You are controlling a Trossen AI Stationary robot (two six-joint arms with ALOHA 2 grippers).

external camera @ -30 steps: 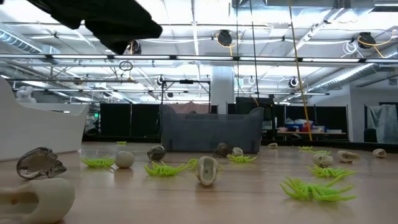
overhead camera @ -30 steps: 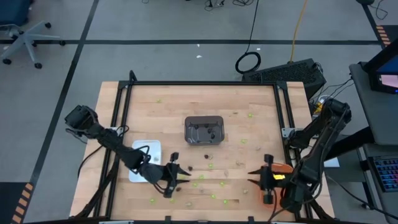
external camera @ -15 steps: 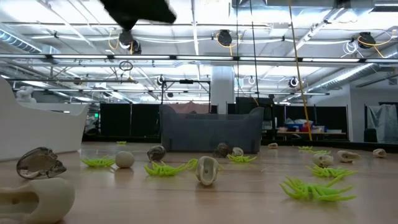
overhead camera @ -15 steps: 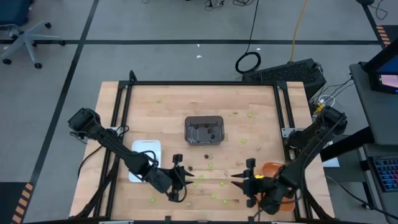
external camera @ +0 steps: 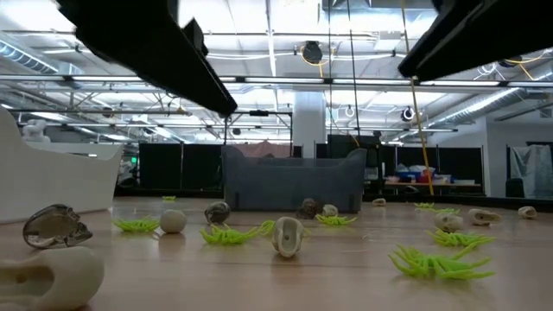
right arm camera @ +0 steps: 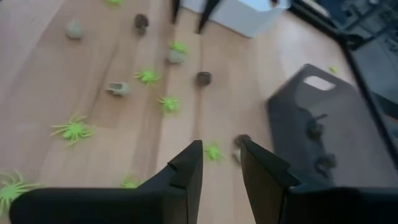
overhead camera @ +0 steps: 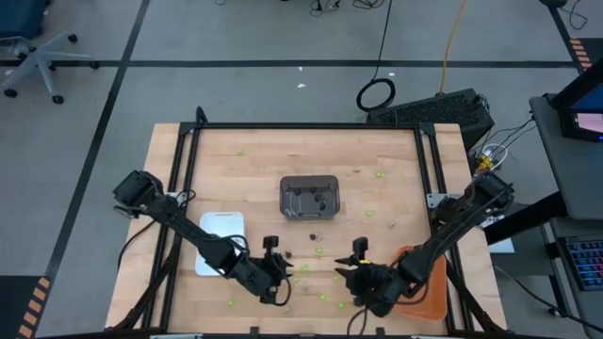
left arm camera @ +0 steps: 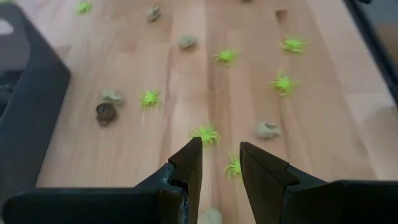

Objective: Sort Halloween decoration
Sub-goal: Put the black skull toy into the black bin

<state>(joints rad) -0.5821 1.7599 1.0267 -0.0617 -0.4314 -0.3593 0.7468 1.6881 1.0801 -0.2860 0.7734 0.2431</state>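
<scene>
- The left hand (overhead camera: 274, 270) hangs over the bench (overhead camera: 254, 160) close to its near edge, a little left of the middle. Its two fingers (left arm camera: 186, 168) stand a narrow gap apart with nothing between them.
- The right hand (overhead camera: 356, 273) hangs over the same near strip, just right of the middle, facing the left hand. Its fingers (right arm camera: 188, 167) are likewise parted by a slim gap and grip nothing.
- The Halloween decoration (overhead camera: 319, 250) lies loose on the wood, thickest between the two hands along the near edge: lime-green spiders (left arm camera: 206, 133), pale tan pieces (left arm camera: 267, 129) and dark pieces (left arm camera: 106, 112). A few more green ones sit toward the far edge.
- A dark grey tray (overhead camera: 309, 197) sits at the bench's middle with some dark pieces inside.
- A white tray (overhead camera: 218, 237) lies near the left edge, under the left arm.
- An orange tray (overhead camera: 432, 279) lies at the near right corner, partly under the right arm.
</scene>
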